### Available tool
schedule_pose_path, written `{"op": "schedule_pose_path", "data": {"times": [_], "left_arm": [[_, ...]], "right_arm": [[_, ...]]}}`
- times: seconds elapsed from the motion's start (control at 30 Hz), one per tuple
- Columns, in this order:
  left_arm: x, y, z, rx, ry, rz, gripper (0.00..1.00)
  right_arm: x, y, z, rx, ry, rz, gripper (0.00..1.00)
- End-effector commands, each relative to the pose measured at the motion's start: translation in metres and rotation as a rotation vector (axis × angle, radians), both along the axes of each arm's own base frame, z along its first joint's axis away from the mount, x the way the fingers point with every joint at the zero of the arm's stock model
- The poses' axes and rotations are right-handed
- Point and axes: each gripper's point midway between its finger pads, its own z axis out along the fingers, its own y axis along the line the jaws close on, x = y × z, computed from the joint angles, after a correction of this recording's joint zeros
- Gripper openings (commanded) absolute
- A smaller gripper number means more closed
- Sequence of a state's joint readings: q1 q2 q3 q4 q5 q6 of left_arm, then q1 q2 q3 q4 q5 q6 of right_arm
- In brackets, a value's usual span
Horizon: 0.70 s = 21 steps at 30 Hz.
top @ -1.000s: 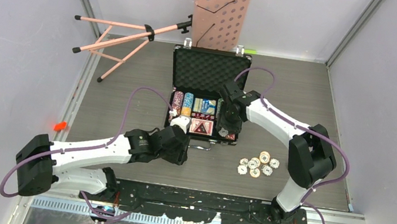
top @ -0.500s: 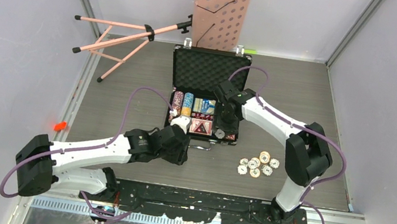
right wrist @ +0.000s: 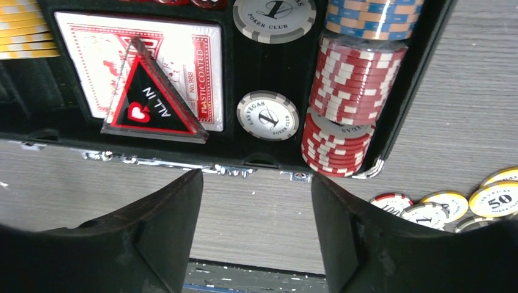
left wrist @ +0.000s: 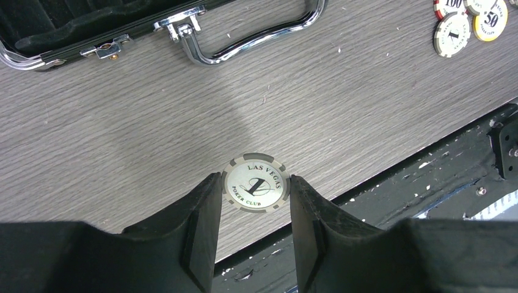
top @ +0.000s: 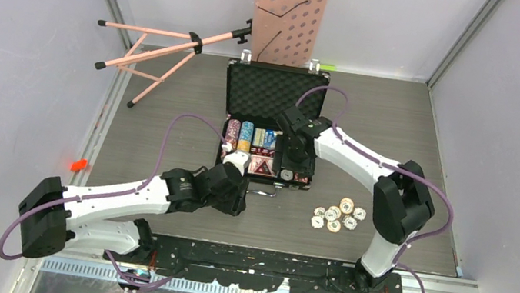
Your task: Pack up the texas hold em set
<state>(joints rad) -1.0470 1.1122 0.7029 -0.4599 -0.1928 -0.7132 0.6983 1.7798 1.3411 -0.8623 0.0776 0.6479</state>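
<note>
The black briefcase [top: 269,93] lies open mid-table, its foam lid flat at the back. Rows of poker chips [top: 246,135] and a card deck [right wrist: 183,55] under a triangular "ALL IN" marker [right wrist: 149,104] fill its tray. My right gripper [top: 290,159] hovers open over the tray's near right corner, with nothing between its fingers [right wrist: 177,213]. A grey chip [right wrist: 267,115] lies flat in the tray beside the red chip stacks [right wrist: 351,79]. My left gripper [left wrist: 255,183] is shut on a grey "1" chip [left wrist: 255,182], held above the table just in front of the case handle [left wrist: 256,43].
Several loose chips [top: 338,214] lie on the table right of the case front. A pink music stand [top: 292,15] leans at the back wall, its tripod [top: 154,53] lying to the left. The black base rail [top: 255,262] runs along the near edge.
My right gripper has shifted slightly left over the tray and opened, letting go of a grey chip that now lies in the case. The left arm has not moved.
</note>
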Motion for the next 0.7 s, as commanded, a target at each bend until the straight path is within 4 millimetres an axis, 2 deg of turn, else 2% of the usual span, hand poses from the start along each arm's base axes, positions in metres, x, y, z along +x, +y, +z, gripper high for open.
{"op": "schedule_pose_path", "data": {"times": [0.0,0.1,0.2,0.23,0.27,0.3,0.33,0.37,0.4,0.43,0.47,0.57,0.67], "left_arm": [[0.009,-0.009,0.016,-0.052,-0.055,-0.016,0.22],[0.013,-0.015,0.023,-0.079,-0.073,-0.026,0.22],[0.017,-0.026,0.034,-0.128,-0.092,-0.045,0.21],[0.019,-0.029,0.037,-0.144,-0.099,-0.054,0.21],[0.019,-0.032,0.039,-0.157,-0.105,-0.063,0.20],[0.020,-0.035,0.041,-0.169,-0.114,-0.075,0.20],[0.020,-0.039,0.042,-0.179,-0.124,-0.096,0.19],[0.020,-0.043,0.043,-0.192,-0.142,-0.126,0.18],[0.020,-0.045,0.043,-0.200,-0.157,-0.150,0.18],[0.021,-0.047,0.045,-0.211,-0.184,-0.174,0.17],[0.022,-0.048,0.045,-0.213,-0.213,-0.194,0.17],[0.024,-0.050,0.052,-0.237,-0.326,-0.274,0.17],[0.024,-0.054,0.068,-0.304,-0.465,-0.345,0.17]], "right_arm": [[0.007,0.003,0.048,0.064,-0.125,0.019,0.68],[0.002,0.005,0.058,0.090,-0.147,0.039,0.60],[-0.009,0.016,0.070,0.169,-0.158,0.069,0.59],[-0.013,0.015,0.067,0.179,-0.149,0.072,0.59],[-0.019,0.021,0.076,0.237,-0.149,0.090,0.59],[-0.025,0.020,0.075,0.252,-0.138,0.091,0.59],[-0.029,0.026,0.085,0.311,-0.148,0.104,0.58],[-0.036,0.026,0.083,0.328,-0.133,0.110,0.57],[-0.044,0.034,0.095,0.402,-0.124,0.135,0.56],[-0.051,0.036,0.094,0.429,-0.103,0.147,0.55],[-0.061,0.046,0.104,0.506,-0.074,0.178,0.54],[-0.083,0.057,0.113,0.617,0.010,0.217,0.51],[-0.089,0.058,0.114,0.643,0.034,0.212,0.47]]}}
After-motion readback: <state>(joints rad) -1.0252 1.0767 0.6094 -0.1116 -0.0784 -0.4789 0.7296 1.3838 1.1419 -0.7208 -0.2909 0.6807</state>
